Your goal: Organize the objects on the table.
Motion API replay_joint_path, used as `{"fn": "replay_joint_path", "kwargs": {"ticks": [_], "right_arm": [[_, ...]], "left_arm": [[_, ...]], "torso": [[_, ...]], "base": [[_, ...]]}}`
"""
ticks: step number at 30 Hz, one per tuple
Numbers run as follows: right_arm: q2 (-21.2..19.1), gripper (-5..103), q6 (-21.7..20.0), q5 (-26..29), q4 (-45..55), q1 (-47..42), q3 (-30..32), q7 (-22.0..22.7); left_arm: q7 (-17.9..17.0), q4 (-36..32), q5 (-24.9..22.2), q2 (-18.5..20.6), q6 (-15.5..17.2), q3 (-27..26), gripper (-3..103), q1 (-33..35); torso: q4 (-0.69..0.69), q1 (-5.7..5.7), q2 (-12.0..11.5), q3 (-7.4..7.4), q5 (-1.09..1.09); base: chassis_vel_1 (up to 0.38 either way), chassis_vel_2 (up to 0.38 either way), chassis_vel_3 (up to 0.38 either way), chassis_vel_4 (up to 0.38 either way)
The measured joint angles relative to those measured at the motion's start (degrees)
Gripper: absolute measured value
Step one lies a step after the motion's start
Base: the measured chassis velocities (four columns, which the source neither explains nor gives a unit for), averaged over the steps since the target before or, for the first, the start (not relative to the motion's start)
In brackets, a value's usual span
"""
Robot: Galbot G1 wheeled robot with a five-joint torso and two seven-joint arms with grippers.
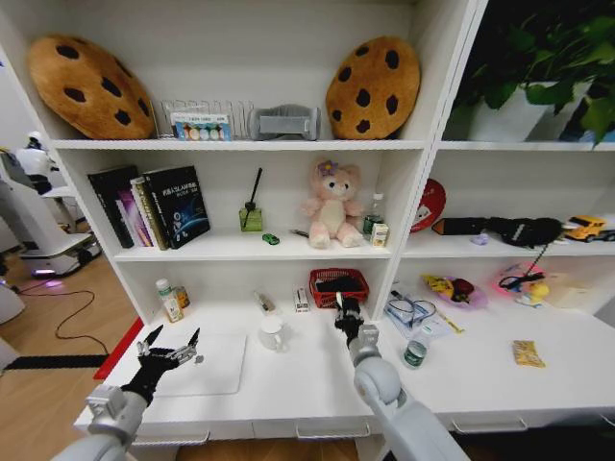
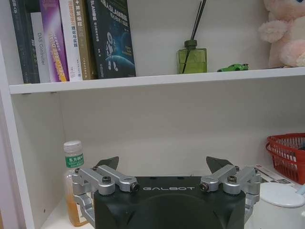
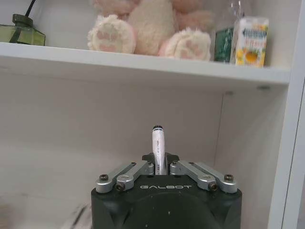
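My right gripper [image 1: 340, 303] [image 3: 159, 160] is shut on a thin white pen [image 3: 157, 142] that stands upright in it, above the white table [image 1: 307, 389] and just in front of a red basket [image 1: 338, 285]. Over the table's left part, my left gripper [image 1: 175, 335] [image 2: 163, 162] is open and holds nothing. Below it lies the flat pale board [image 1: 213, 365]. A tiny green toy car [image 1: 271, 238] [image 2: 233, 67] sits on the shelf above. The small clear bottle with a green label [image 1: 415, 353] stands to the right of my right arm. Another pen [image 1: 261, 302] lies near the back wall.
A white mug [image 1: 272, 332] stands between the two grippers. A bottle [image 1: 169, 301] [image 2: 74, 183] stands at the back left. Glasses [image 1: 408, 309] and a yellow packet [image 1: 528, 353] lie to the right. The shelf [image 1: 250, 252] overhangs the back of the table, holding books, a reed diffuser [image 2: 192, 59] and a pink plush bear [image 1: 332, 204].
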Motion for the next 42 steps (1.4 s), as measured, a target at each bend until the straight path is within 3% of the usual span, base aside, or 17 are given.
{"fn": "replay_joint_path", "kwargs": {"ticks": [1, 2, 3, 4, 6, 22, 41, 42], "right_arm": [[0.0, 10, 0.0, 0.0, 0.0, 0.0, 0.0, 0.0], [0.3, 10, 3.0, -2.7, -3.2, 1.4, 0.8, -1.1], [0.3, 10, 3.0, -2.7, -3.2, 1.4, 0.8, -1.1], [0.7, 10, 6.0, -4.4, -7.0, 3.1, 1.2, -1.6], [1.4, 10, 8.1, -5.7, -12.3, 5.9, 1.4, -1.6], [3.9, 10, 9.9, -6.3, -19.0, 7.6, 0.3, -0.6], [4.3, 7, 10.2, -7.8, -19.1, 5.9, 0.2, 0.7], [4.2, 16, 10.1, -8.0, -18.7, 5.6, 0.1, 0.9]], "left_arm": [[0.0, 0.0, 0.0, 0.0, 0.0, 0.0, 100, 0.0], [0.0, 0.0, 0.0, 0.0, 0.0, 0.0, 100, 0.0], [0.0, 0.0, 0.0, 0.0, 0.0, 0.0, 100, 0.0], [0.0, 0.0, 0.0, 0.0, 0.0, 0.0, 100, 0.0], [0.0, 0.0, 0.0, 0.0, 0.0, 0.0, 100, 0.0], [0.0, 0.0, 0.0, 0.0, 0.0, 0.0, 100, 0.0], [0.0, 0.0, 0.0, 0.0, 0.0, 0.0, 100, 0.0], [0.0, 0.0, 0.0, 0.0, 0.0, 0.0, 100, 0.0]], "torso": [[0.0, 0.0, 0.0, 0.0, 0.0], [0.0, 0.0, 0.0, 0.0, 0.01], [0.0, 0.0, 0.0, 0.0, 0.01], [0.0, 0.0, 0.0, 0.0, 0.0], [0.0, 0.0, 0.0, 0.0, 0.01], [-0.01, -0.01, 0.0, -0.01, 0.0], [0.0, -0.01, 0.0, -0.01, 0.0], [0.0, -0.01, 0.0, -0.01, 0.0]], "base": [[0.0, 0.0, 0.0, 0.0], [0.0, 0.0, 0.0, 0.0], [0.0, 0.0, 0.0, 0.0], [0.0, 0.0, 0.0, 0.0], [0.0, 0.0, 0.0, 0.0], [0.0, 0.0, 0.0, 0.0], [0.0, 0.0, 0.0, 0.0], [0.0, 0.0, 0.0, 0.0]]}}
